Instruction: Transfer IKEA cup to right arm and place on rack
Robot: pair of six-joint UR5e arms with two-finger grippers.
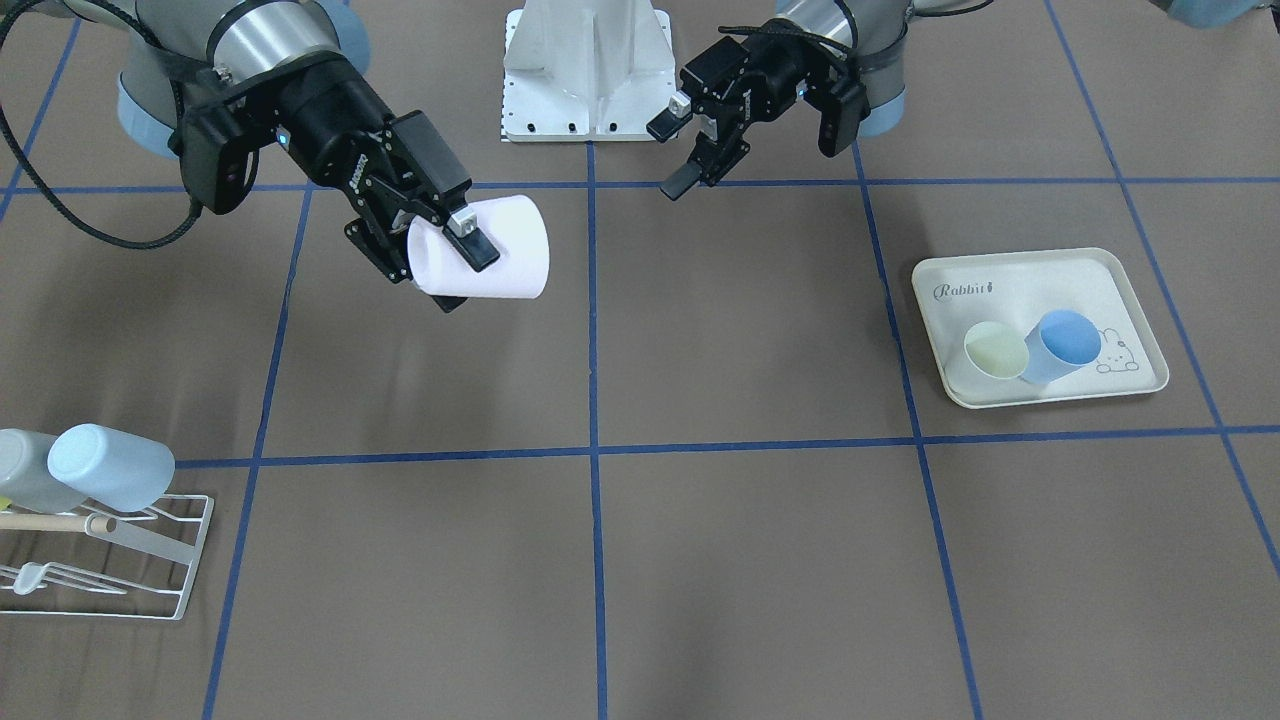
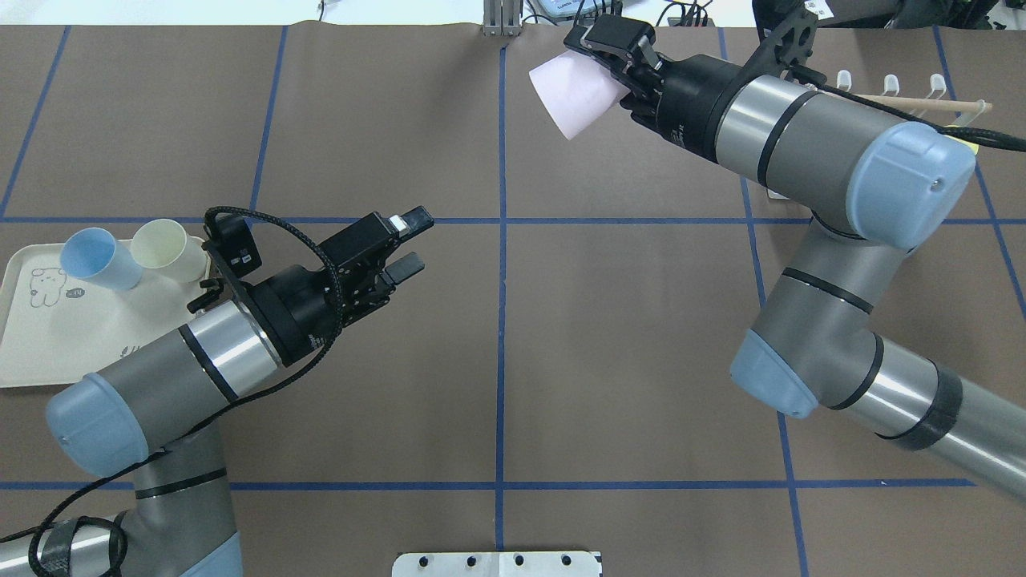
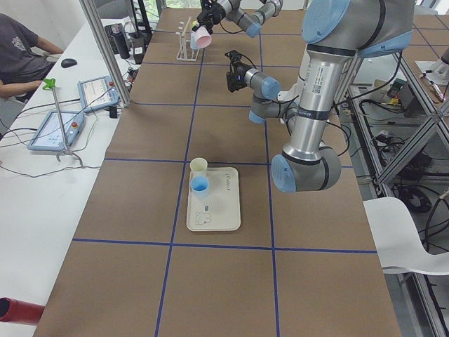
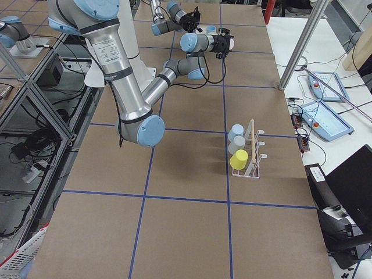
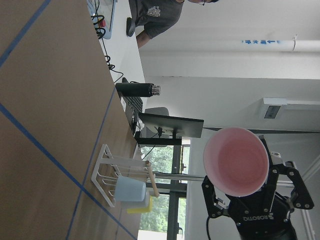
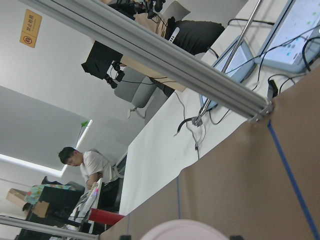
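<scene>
My right gripper (image 1: 462, 268) is shut on the pale pink IKEA cup (image 1: 512, 255) and holds it on its side above the table, mouth turned toward the left arm. In the overhead view this cup (image 2: 573, 100) hangs near the table's far edge. The left gripper (image 1: 672, 155) is open and empty, well apart from the cup. The left wrist view looks straight into the cup's mouth (image 5: 235, 161). The white wire rack (image 1: 110, 565) with its wooden rod sits at the table's right end and carries a light blue cup (image 1: 110, 465) and a grey one (image 1: 20, 470).
A cream rabbit-print tray (image 1: 1090, 285) on the robot's left side holds a blue cup (image 1: 1065, 340) and a cream cup (image 1: 995, 350). The robot's white base (image 1: 588, 70) stands at the middle of the table's near edge. People sit at a desk beyond the far edge.
</scene>
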